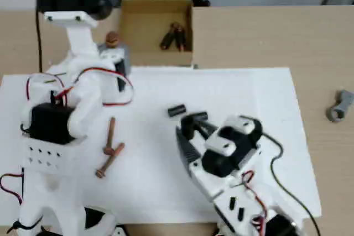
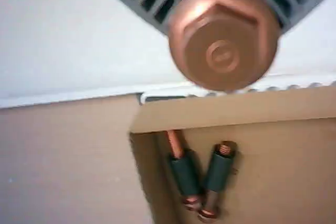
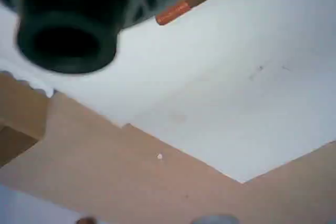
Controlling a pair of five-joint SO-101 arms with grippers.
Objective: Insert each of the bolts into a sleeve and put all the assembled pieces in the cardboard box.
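Nearest the lens: bolt (image 2: pixel 223 40), seen head-on, clamped in the left end effector (image 1: pixel 114 53), held up beside the cardboard box (image 1: pixel 145 31) with no sleeve on it. Right end effector (image 1: pixel 187 131) apparently closed on a sleeve (image 3: pixel 65 43), well apart over the white mat (image 1: pixel 249 92).

Risk: release into the box unassembled, beside the two assembled pieces (image 2: pixel 202 177).

Risk: bolt tilted against the bore, causing a jam or a drop. Align axes before pushing.

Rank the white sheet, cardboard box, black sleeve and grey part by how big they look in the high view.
Largest first: the white sheet, cardboard box, grey part, black sleeve.
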